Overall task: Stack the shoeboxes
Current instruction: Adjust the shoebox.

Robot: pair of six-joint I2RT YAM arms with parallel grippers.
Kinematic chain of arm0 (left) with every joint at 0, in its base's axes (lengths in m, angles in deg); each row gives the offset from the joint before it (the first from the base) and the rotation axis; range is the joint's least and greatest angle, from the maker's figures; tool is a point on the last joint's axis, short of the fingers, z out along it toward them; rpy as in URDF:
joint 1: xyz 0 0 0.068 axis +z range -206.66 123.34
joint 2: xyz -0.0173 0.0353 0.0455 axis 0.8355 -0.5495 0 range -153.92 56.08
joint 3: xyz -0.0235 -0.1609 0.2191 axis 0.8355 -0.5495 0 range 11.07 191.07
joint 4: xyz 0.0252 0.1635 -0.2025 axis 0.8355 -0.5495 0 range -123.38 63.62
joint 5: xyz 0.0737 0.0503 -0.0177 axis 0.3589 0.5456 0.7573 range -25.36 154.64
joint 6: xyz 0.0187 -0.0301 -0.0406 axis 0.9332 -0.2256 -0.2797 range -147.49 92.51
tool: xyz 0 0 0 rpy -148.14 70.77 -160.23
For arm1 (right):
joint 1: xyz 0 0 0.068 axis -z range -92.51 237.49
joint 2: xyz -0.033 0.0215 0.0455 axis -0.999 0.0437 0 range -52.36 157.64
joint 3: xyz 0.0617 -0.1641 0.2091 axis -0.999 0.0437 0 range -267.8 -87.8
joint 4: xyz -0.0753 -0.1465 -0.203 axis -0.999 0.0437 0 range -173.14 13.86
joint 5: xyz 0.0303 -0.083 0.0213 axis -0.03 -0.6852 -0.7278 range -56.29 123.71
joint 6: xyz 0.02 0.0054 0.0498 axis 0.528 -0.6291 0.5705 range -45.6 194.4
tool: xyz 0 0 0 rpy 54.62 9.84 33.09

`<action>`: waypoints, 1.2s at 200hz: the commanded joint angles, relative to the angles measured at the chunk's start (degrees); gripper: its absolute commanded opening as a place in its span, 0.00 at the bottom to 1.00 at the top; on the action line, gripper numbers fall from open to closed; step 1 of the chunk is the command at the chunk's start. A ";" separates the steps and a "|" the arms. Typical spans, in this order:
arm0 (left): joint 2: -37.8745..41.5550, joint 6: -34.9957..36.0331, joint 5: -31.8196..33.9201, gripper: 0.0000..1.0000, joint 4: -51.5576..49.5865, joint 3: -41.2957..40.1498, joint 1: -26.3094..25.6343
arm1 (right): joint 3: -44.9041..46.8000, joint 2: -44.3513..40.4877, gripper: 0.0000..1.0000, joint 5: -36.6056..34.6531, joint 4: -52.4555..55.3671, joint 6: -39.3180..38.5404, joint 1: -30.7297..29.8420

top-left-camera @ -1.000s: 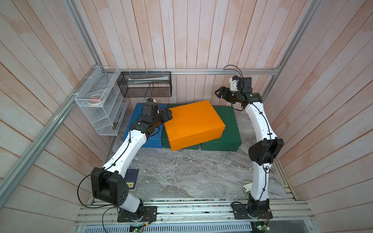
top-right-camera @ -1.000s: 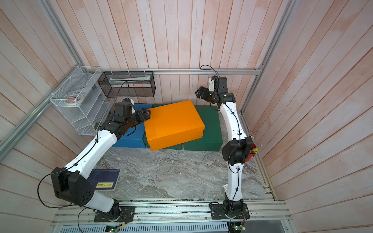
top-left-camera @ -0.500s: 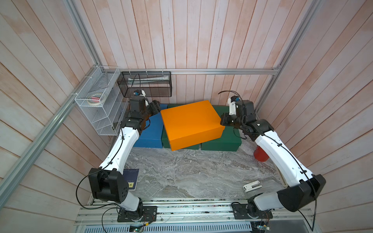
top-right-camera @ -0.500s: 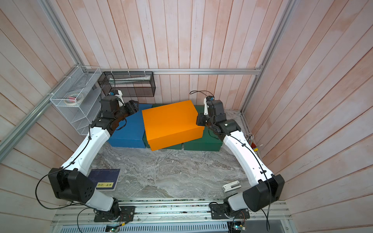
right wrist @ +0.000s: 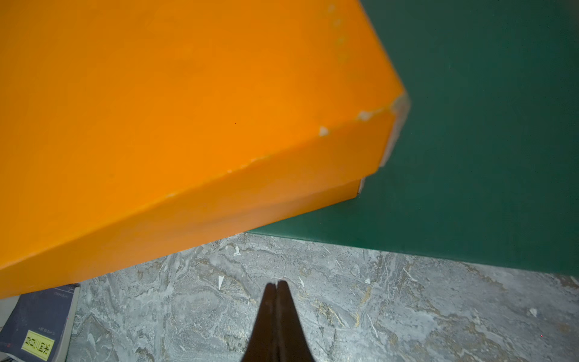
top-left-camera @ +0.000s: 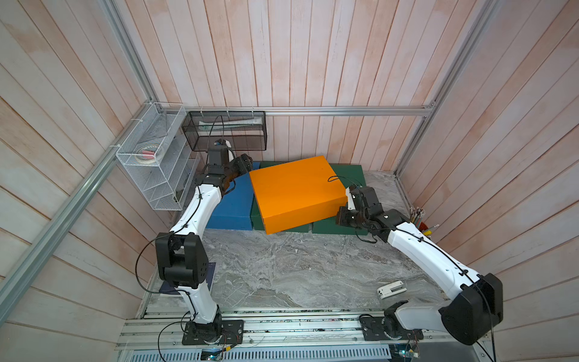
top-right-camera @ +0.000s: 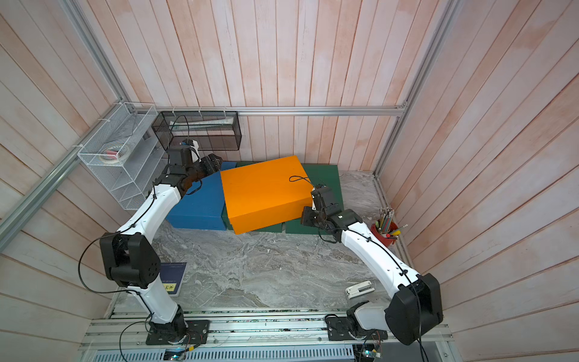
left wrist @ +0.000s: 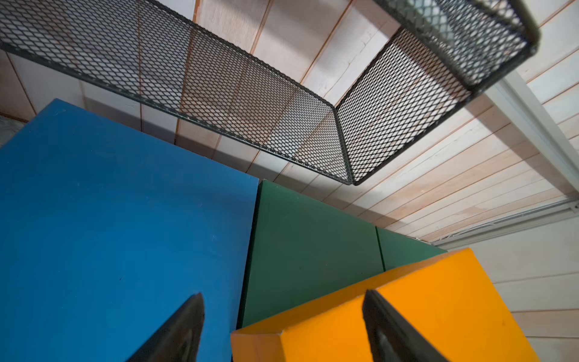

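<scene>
The right gripper [right wrist: 275,283] has swung down from the back wall [top-left-camera: 297,62] and is now closed beside the orange shoebox's [top-left-camera: 296,192] near-right corner. The left gripper [left wrist: 282,296] gapes at its far-left corner. The box rests askew on the green shoeboxes [top-left-camera: 347,171] at the desk's [top-left-camera: 297,266] back edge.

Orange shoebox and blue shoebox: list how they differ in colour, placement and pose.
The orange shoebox is bright orange; the blue shoebox is blue. The orange shoebox lies on top of the two green shoeboxes; the blue shoebox sits directly on the table. The orange shoebox is turned askew, one corner overhanging their front edge; the blue shoebox sits square beside them. Both are plain matte boxes of similar size.
</scene>
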 commanded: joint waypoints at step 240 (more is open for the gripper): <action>5.06 -4.52 -9.63 0.63 6.70 -10.14 0.14 | -13.67 16.23 0.00 5.53 -7.36 -8.38 9.99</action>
